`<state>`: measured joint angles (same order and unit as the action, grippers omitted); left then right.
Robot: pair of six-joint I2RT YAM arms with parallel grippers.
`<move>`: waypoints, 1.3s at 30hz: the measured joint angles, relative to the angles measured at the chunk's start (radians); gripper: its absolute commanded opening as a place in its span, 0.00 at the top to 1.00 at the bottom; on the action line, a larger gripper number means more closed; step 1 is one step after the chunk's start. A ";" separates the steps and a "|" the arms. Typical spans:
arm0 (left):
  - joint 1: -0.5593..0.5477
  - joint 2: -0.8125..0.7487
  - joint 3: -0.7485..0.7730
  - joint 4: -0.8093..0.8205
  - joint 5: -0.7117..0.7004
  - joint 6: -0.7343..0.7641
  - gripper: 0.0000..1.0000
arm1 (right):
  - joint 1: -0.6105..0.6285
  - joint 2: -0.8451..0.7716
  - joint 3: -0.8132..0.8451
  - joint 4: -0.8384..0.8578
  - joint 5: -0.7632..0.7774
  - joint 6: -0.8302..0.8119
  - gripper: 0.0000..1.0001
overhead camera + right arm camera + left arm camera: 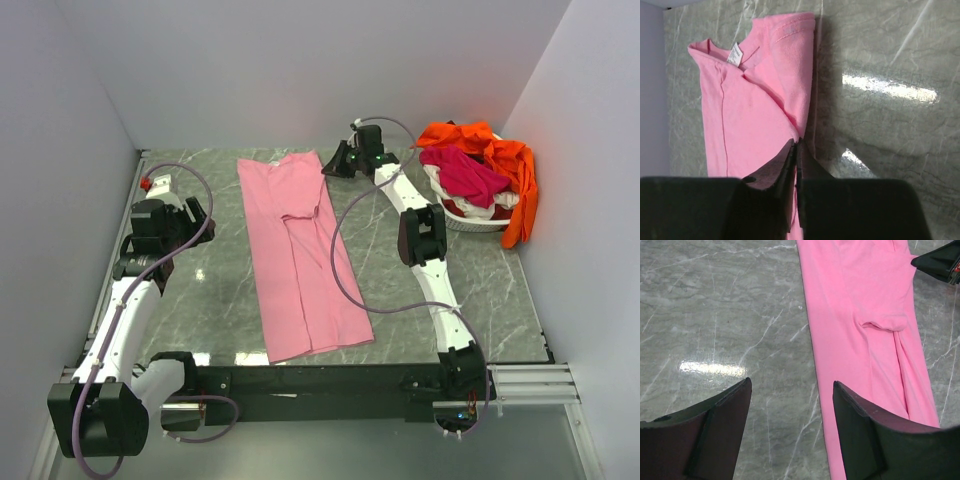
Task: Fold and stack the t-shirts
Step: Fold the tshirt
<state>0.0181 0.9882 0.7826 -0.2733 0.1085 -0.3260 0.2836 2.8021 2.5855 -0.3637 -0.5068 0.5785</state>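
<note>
Grey marble table. Mid-table lies pink shirt, folded lengthwise, collar at far end. Nr the collar, right gripper is pinched shut on its far right edge. Bite looks thin, so cloth could slip out on a lift, or a one-corner pull could drag the fold askew. To the left, left gripper hangs w/ jaws apart over bare marble. Far right, magenta shirt & orange shirt sit in basket.

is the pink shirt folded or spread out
Partly folded: the light pink cloth t-shirt lies as a narrow strip, one side turned over the middle.
</note>
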 measured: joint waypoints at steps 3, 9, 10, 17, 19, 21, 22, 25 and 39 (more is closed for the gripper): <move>0.000 0.000 0.000 0.000 0.000 0.000 0.29 | 0.002 0.000 0.000 -0.006 0.005 -0.007 0.86; 0.000 0.000 0.000 0.000 0.000 0.000 0.29 | 0.004 0.000 0.000 -0.014 0.020 -0.014 0.80; 0.000 0.000 0.000 0.000 0.000 0.000 0.28 | 0.004 0.000 0.000 -0.015 0.023 -0.015 0.79; 0.000 0.000 0.000 0.000 0.001 0.000 0.28 | 0.005 0.000 0.000 -0.019 0.036 -0.023 0.79; 0.000 0.002 0.000 0.000 0.001 0.000 0.29 | 0.005 0.000 0.000 -0.019 0.036 -0.024 0.83; 0.000 0.005 0.000 0.000 0.001 0.000 0.28 | 0.005 0.000 0.000 -0.019 0.036 -0.026 0.91; 0.000 0.006 0.000 0.000 0.001 0.000 0.29 | 0.005 0.000 0.000 -0.019 0.036 -0.030 0.96; 0.000 0.006 0.000 0.000 0.002 0.000 0.28 | 0.005 0.000 0.000 -0.019 0.038 -0.038 1.00; 0.000 0.006 0.000 0.000 0.011 0.000 0.28 | 0.036 -0.017 0.000 -0.032 0.058 -0.087 1.00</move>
<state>0.0181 0.9947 0.7826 -0.2733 0.1196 -0.3260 0.3195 2.7850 2.5851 -0.3954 -0.4484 0.4911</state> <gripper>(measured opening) 0.715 0.007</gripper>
